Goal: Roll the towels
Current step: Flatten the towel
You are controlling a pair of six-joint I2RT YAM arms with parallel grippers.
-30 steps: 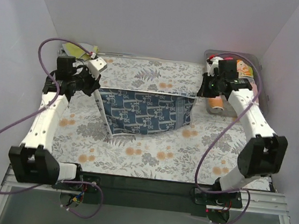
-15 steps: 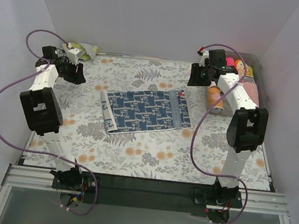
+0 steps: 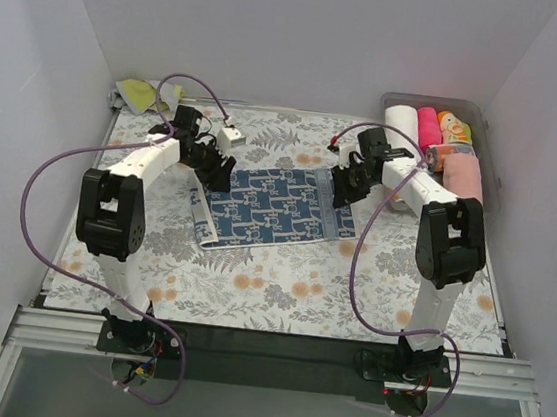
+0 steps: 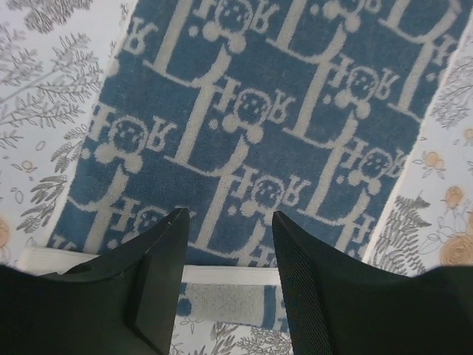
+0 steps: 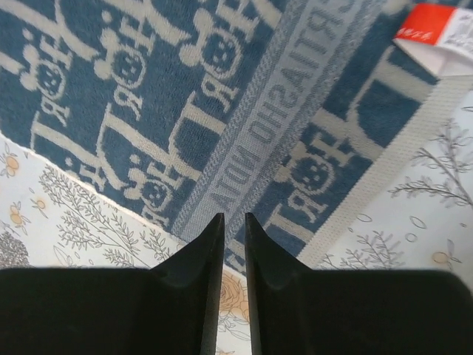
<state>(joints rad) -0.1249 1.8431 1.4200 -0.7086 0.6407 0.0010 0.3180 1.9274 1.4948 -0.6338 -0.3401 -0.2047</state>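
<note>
**Top:** the blue-print towel lay flat and unrolled mid-table on the floral cover. Your left gripper was at its far-left corner and your right gripper at its far-right corner. Rolled towels, white and pink among them, sat in the clear bin at far right. 1 yellow-green cloth lay in the far-left corner, well apart.

**Left wrist:** your left gripper stood moderately wide with nothing between the fingers. Its tips were over the towel's blue patterned part. I couldn't tell if they touched it.

**Right wrist:** your right gripper was down to a narrow slit, with nothing visibly clamped. Its tips were over the towel's grey-blue band. A red label showed at the towel's corner.
</note>
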